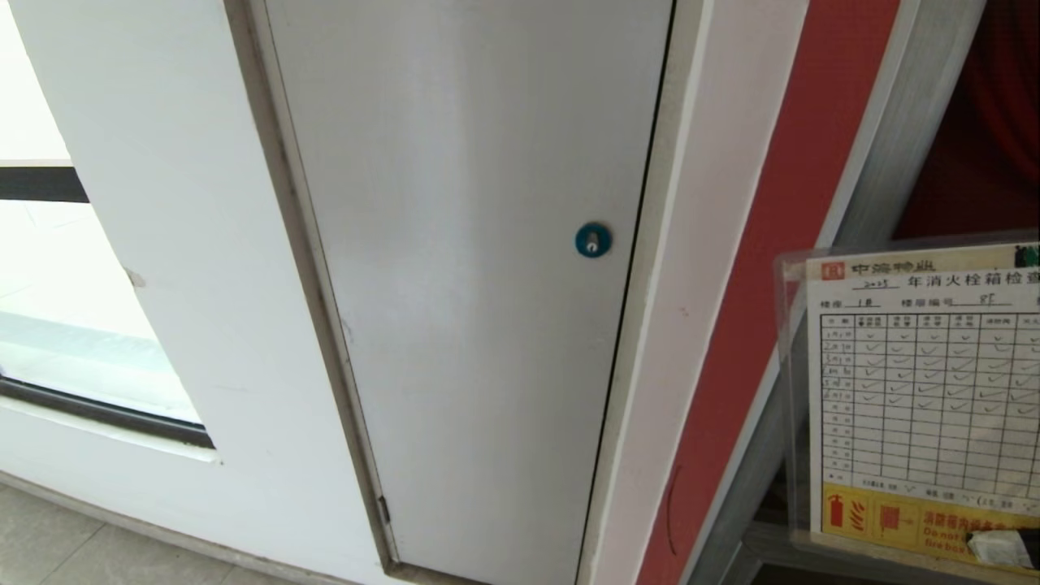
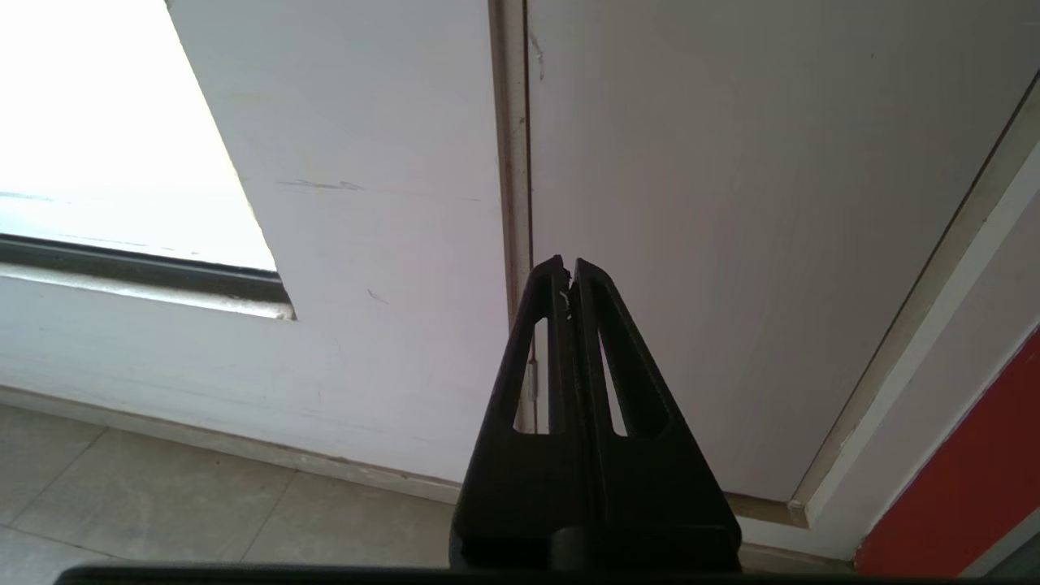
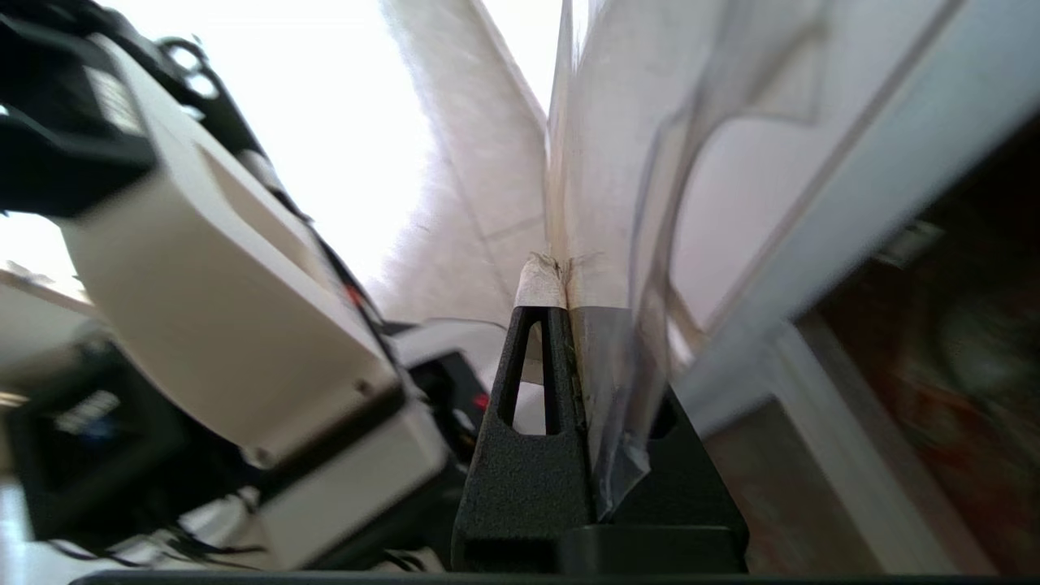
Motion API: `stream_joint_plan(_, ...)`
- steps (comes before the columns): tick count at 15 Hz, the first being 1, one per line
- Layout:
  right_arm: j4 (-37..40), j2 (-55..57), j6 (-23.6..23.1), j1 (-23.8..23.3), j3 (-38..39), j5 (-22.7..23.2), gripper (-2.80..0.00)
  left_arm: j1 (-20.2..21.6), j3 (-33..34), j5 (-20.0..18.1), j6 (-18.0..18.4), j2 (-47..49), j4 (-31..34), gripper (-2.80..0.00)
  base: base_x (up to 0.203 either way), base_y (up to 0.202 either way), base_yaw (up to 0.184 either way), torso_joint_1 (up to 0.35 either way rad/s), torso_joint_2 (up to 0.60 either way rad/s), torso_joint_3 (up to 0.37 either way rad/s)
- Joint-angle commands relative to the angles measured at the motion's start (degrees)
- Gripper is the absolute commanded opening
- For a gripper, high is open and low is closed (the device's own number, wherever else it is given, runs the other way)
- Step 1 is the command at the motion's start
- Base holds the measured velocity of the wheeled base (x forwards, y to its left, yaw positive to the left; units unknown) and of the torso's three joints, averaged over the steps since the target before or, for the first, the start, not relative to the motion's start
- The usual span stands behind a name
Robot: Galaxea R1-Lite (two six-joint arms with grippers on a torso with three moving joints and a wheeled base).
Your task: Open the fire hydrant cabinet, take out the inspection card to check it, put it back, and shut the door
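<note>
The right gripper [image 3: 566, 280] is clamped tight on the inspection card [image 1: 926, 390], its 2 black fingers pressed together with the card's clear sleeve pinched between them; in the right wrist view the sheet rises edge-on from the fingertips toward the top of the frame, and a loose flap of plastic hangs down over one finger. In the head view the card fills the lower right of the frame, face toward the camera and slightly tilted, cut off by the right edge. Its black grid of ticks, the Chinese heading across its top and the yellow band with red fire icons along its bottom are all readable. A pale taped fingertip [image 1: 1001, 547] shows at the card's lower right corner.

Behind the card, at the upper right of the head view, stands the fire hydrant cabinet [image 1: 910, 138], its silver frame running diagonally and its dark red interior visible beyond it. The door of the cabinet cannot be made out in any view.

The left gripper [image 2: 569, 272] hangs idle with its fingers closed on nothing, pointing at the foot of the white wall, near the tiled floor [image 2: 162, 504].

A plain white door [image 1: 471, 284] with a round blue lock [image 1: 593, 240] takes up the centre of the head view, with a red wall strip [image 1: 772, 268] between it and the cabinet and a window [image 1: 49, 325] at the far left.
</note>
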Motion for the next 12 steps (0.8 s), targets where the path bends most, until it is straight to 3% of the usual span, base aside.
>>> stream_joint_plan(1,-5.32,-2.09,10.62,5.93,0.19,0.35,-2.8,0.04,0.44,0.01,0.0,0.07,-0.03,-2.8,0.0,0.0,0.0,0.0,0.0,0.0)
stream_joint_plan(4,-13.98,-3.58,22.48,15.41,0.93,-0.55,-2.8,0.04,0.44,0.01,0.0,0.07,-0.03,-2.8,0.0,0.0,0.0,0.0,0.0,0.0)
stream_joint_plan(6,-22.19,-4.31,31.35,25.42,2.27,-6.39,-2.8,0.04,0.44,0.01,0.0,0.07,-0.03,-2.8,0.0,0.0,0.0,0.0,0.0,0.0)
stream_joint_plan(8,-35.05,-4.46,42.19,31.49,3.8,-12.41,-2.8,0.04,0.44,0.01,0.0,0.07,-0.03,-2.8,0.0,0.0,0.0,0.0,0.0,0.0)
stream_joint_plan(10,-41.07,-2.93,47.3,33.85,3.85,-13.98,-2.8,0.04,0.44,0.01,0.0,0.07,-0.03,-2.8,0.0,0.0,0.0,0.0,0.0,0.0)
stream_joint_plan(12,-42.88,-1.44,48.85,37.96,3.84,-16.53,-2.8,0.04,0.38,0.01,0.0,0.07,-0.03,-2.8,0.0,0.0,0.0,0.0,0.0,0.0)
